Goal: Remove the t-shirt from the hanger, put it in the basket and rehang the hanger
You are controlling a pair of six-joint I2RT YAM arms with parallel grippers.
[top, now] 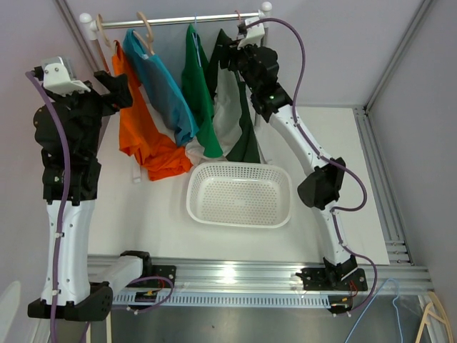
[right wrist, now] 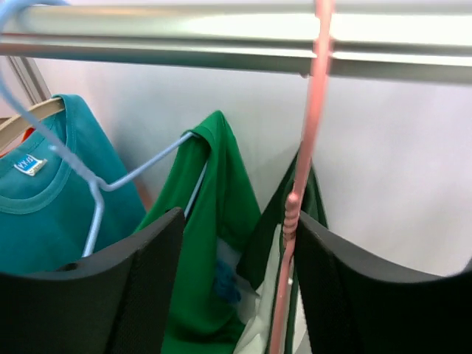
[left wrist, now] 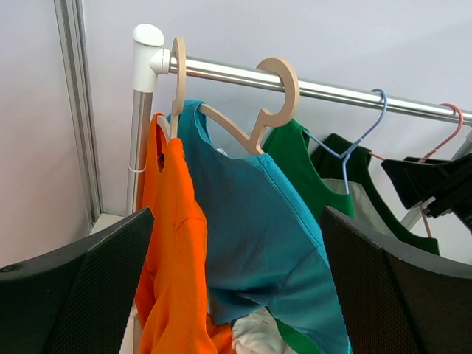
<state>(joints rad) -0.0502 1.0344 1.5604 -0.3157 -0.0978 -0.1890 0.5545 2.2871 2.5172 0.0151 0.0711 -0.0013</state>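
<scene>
Several t-shirts hang on hangers from a metal rail. The dark green and white t-shirt hangs on a pink hanger at the rail's right end. My right gripper is up at this hanger's neck, just under the rail. Its jaws stand apart around the dark green collar and the hanger's neck. The pink stem lies against the right-hand finger. Left of the rail, my left gripper is wide open, facing the teal t-shirt and the orange t-shirt, touching neither.
The bright green shirt hangs on a blue wire hanger; the teal and orange ones hang on wooden hangers. A white perforated basket sits on the table below the shirts. Walls and frame posts close in the back and both sides.
</scene>
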